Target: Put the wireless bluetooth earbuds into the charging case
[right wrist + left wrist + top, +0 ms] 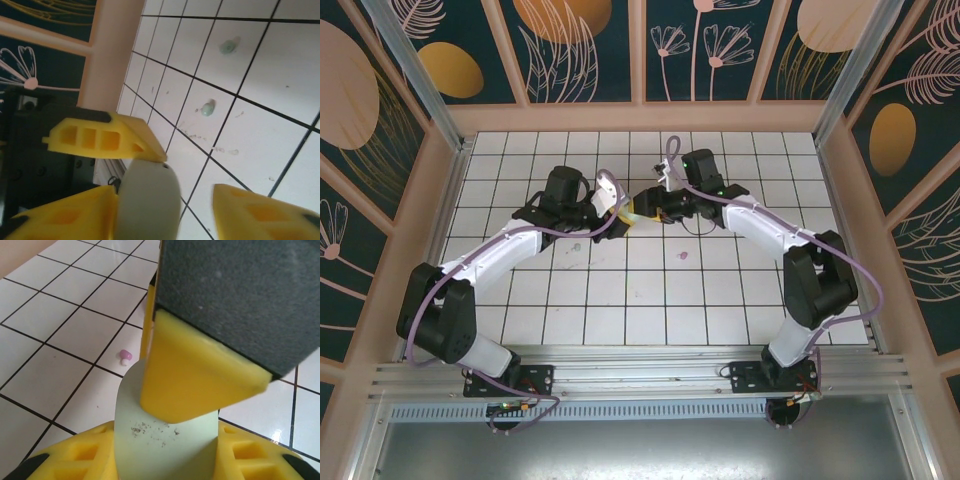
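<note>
Starting with the top view: the left hand (623, 216) and the right hand (656, 209) meet nose to nose over the white-tiled counter (620, 300), a little toward twelve o'clock from its centre. A purple-pink earbud (683, 256) lies loose on a tile at about five o'clock from the right hand, apart from both hands.

In the left wrist view, the left hand is clamped on the charging case (165, 440), a pale green pebble standing between its yellow fingers. One finger of the right hand rests on the case's top, coming in from one o'clock. The purple-pink earbud lies at ten o'clock from the case, not touching it.

In the right wrist view, the right hand's fingers stand apart. The one at seven o'clock touches the case and the one at five o'clock is clear of it, so there is no grip. The upper mint-green earbud (228, 46) sits at one o'clock and the lower mint-green earbud (207, 107) lies near the middle, both loose on the tiles.

The task looks barely begun. The case is held, its lid seemingly shut, and no bud is seated. Opening, picking and seating all remain.
</note>
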